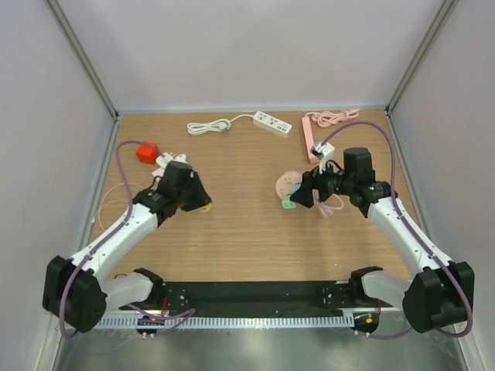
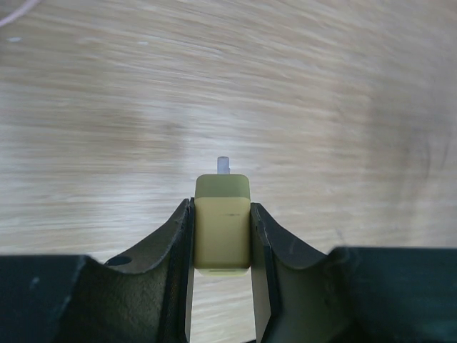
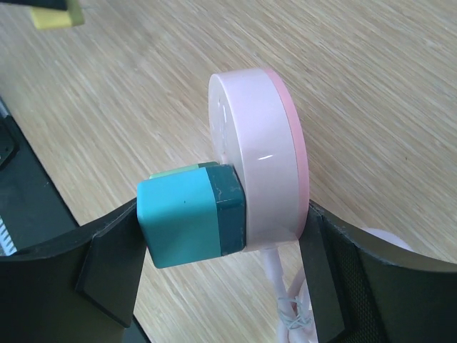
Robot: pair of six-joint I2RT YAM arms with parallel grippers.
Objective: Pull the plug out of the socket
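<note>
Top external view: well above the table [image 1: 247,239], my left claw [image 1: 196,203] sits toward 9 o'clock, clamped on a yellow plug [image 1: 206,207] that is free of any socket. At 3 o'clock from it, well apart, my right claw [image 1: 309,197] stands wide, its pads pressed across the pink socket [image 1: 290,184] and the teal plug [image 1: 288,204] seated in its face. In the right wrist view the teal plug juts from the socket toward 9 o'clock. Its long axis runs 9 to 3, in line with my squeeze. I judge it must come out toward 9 o'clock, the side nearer my left claw.
</note>
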